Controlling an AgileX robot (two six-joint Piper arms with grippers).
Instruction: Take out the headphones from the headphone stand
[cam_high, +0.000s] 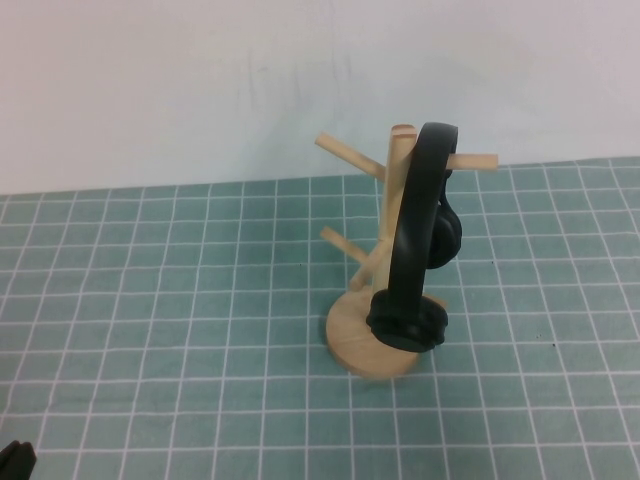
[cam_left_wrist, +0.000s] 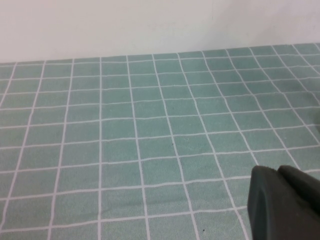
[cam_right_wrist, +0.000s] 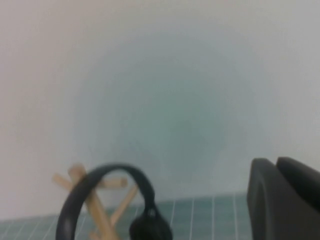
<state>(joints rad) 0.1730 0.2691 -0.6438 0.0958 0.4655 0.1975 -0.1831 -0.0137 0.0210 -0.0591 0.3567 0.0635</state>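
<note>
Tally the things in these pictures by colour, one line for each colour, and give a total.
Black: 3 (headphones, left hand low over the table, right hand raised near the stand)
Light wood: 1 (headphone stand)
Green with white grid: 1 (table mat)
Total: 5

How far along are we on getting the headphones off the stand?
Nothing is done yet: the headphones hang on the headphone stand, headband over its top peg. Nothing is in hand. The left hand sits at the table's near-left corner; the right hand shows only in its wrist view, apart from the headphones. Approach, grasp and lift remain.
</note>
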